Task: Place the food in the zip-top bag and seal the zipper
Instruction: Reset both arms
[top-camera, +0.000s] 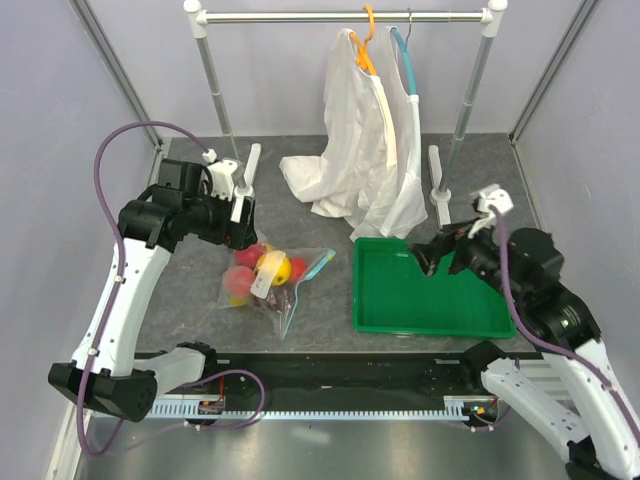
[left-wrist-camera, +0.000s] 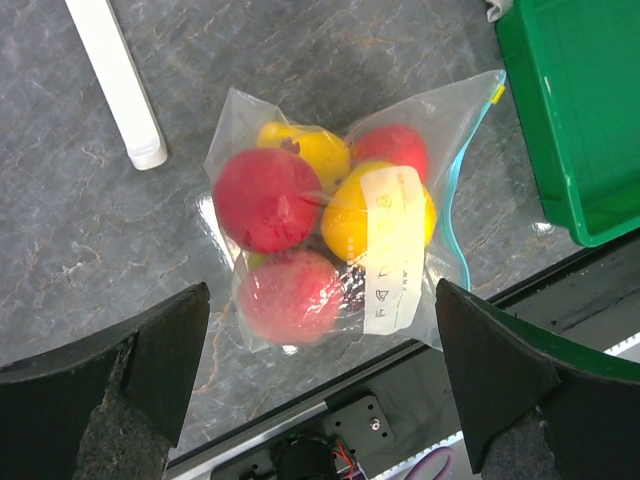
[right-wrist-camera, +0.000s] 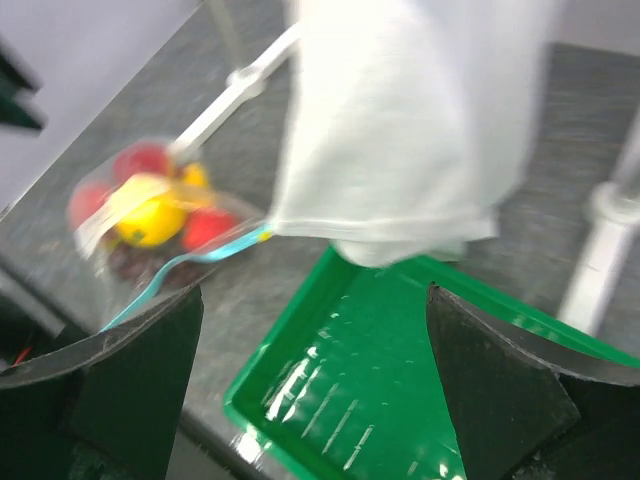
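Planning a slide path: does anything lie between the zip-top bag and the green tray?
No. In the top external view only a bare strip of table separates the zip-top bag from the green tray; the left wrist view agrees.

an open lane of bare grey table runs between the filled zip-top bag and the green tray, whose raised wall blocks the right side; the clothes rack's white left foot lies just behind the bag, and white garments drape onto the table behind the tray; the left gripper, fingers spread, hangs above the bag with bare table on both flanks
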